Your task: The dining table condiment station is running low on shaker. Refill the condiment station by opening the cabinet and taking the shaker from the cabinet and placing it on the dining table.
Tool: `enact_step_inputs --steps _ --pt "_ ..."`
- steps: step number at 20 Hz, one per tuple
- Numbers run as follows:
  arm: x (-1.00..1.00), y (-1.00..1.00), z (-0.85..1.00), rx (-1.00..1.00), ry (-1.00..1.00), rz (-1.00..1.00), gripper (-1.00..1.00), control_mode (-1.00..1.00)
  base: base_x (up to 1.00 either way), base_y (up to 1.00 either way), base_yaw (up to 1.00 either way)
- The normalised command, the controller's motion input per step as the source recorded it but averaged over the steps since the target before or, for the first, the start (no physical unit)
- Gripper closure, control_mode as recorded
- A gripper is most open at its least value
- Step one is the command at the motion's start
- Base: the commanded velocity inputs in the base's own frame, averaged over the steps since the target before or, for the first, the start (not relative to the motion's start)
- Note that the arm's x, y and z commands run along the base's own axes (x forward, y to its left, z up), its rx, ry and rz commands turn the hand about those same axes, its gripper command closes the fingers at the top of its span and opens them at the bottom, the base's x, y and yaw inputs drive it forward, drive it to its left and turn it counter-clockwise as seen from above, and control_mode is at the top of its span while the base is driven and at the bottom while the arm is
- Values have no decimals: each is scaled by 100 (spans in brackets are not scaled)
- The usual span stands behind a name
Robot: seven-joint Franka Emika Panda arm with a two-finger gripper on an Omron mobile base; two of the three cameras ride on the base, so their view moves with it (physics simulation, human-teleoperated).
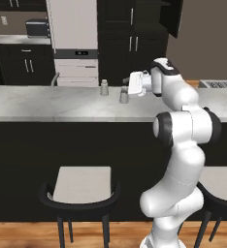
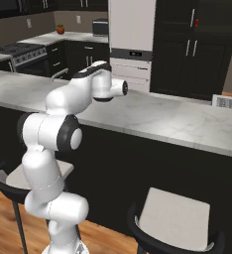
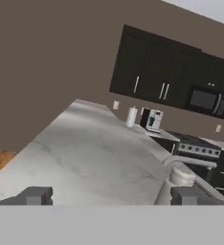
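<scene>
Shaker [image 1: 123, 95] | pale grey, upright on dining table [image 1: 47, 104] | end effector [image 1: 126, 88] spread wide, empty

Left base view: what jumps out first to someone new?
The white arm dominates, rising lower right and reaching over the dining table, its gripper beside a small grey shaker standing upright on the marble top. A second shaker stands just left and further back. Behind, the black cabinet has an upper door swung open.

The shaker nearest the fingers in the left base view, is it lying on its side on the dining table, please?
No, that shaker stands upright on the dining table, just left of the open fingers.
</scene>
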Motion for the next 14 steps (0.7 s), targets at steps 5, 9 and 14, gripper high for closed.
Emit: enact_step_inputs --steps 5,9,14 --pt "-61 2 55 -10 -1 -5 -100 -100 0 0 0" --pt "-100 18 53 -15 -10 -7 -100 -100 0 0 0" --pt "-100 22 62 -15 -10 -13 -100 -100 0 0 0"
